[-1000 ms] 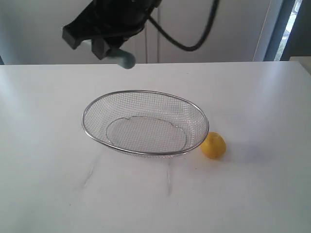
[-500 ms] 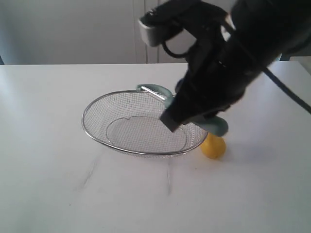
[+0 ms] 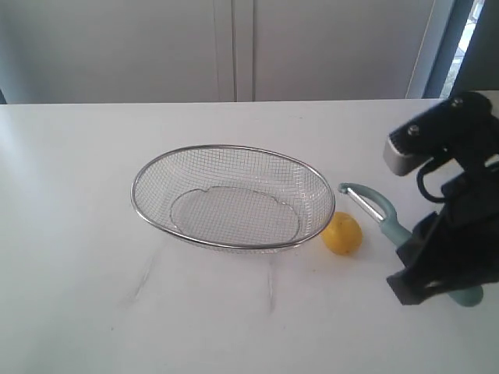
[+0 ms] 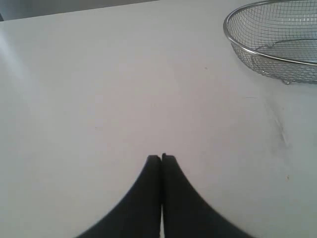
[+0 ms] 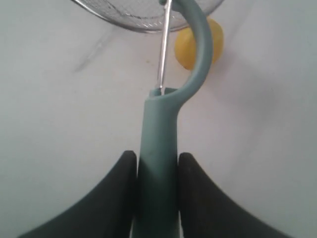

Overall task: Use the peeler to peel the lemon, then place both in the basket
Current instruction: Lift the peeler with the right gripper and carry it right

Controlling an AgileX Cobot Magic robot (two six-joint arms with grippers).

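Note:
The yellow lemon (image 3: 342, 234) lies on the white table, against the right end of the wire mesh basket (image 3: 234, 146). My right gripper (image 3: 409, 253) is to the right of the lemon, shut on the pale teal handle of the peeler (image 3: 374, 209). The blade head points towards the basket's right rim and hangs well above the table. In the right wrist view the fingers clamp the peeler (image 5: 158, 139) at the right gripper (image 5: 157, 158), with the lemon (image 5: 184, 49) and basket (image 5: 124, 22) beyond. My left gripper (image 4: 161, 157) is shut on nothing above bare table, well away from the basket (image 4: 233, 37).
The white table (image 3: 93, 296) runs to a pale wall and cabinet doors (image 3: 234, 47) at the back. A faint grey scuff mark (image 3: 144, 276) lies in front of the basket.
My right arm has swung with the peeler from the upper left, across the basket, to the right of the lemon. The lemon and the basket have not moved.

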